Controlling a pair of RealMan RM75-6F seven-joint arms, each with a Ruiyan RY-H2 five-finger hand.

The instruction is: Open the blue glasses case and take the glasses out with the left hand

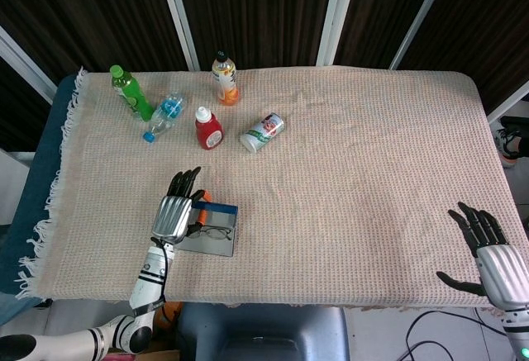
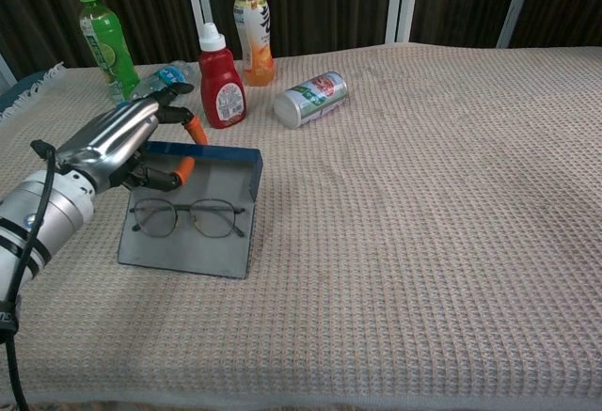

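The blue glasses case (image 2: 222,154) is held open, its back raised off the cloth, at the near left, its grey flap (image 1: 209,242) sloping down toward me. The thin-rimmed glasses (image 2: 188,216) rest unfolded on that flap, also seen as the glasses (image 1: 216,232) in the head view. My left hand (image 2: 118,144) is at the case's left end, an orange-tipped finger and thumb pinching its blue back wall; the same left hand (image 1: 174,215) shows from above. It does not touch the glasses. My right hand (image 1: 489,255) hovers with fingers spread at the near right table edge, holding nothing.
At the far left stand a green bottle (image 2: 102,42), a red ketchup bottle (image 2: 221,91) and an orange juice bottle (image 2: 254,35). A water bottle (image 2: 160,80) and a can (image 2: 310,99) lie on their sides there. The table's front edge runs below the case, with a clear gap of cloth between.
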